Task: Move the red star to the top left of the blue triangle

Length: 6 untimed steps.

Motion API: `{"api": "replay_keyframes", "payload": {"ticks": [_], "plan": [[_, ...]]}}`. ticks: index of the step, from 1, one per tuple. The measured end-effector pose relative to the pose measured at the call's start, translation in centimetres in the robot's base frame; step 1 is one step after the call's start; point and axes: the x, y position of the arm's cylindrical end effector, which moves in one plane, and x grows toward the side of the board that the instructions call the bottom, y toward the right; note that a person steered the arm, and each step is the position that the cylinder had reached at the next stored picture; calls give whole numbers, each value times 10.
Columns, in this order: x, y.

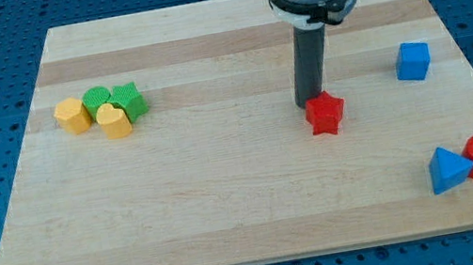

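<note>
Red star sits on the wooden worktop, up-left of the blue triangle; my tip touches the star's upper-left; no pincer shows

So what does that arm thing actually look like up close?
A silvery-grey metal cylinder with a black ring round its base enters from the view's top. Below it hangs a straight dark rod, round and plain. My tip is the rod's blunt lower end. No cables or markings show.

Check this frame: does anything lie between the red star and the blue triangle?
No. In the camera view, only bare board lies between the red star and the blue triangle. My tip sits at the star's upper-left edge, on its far side.
</note>
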Motion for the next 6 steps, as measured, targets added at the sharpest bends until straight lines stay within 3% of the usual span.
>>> {"api": "replay_keyframes", "payload": {"ticks": [3,6], "plan": [[51,0],[59,34]]}}
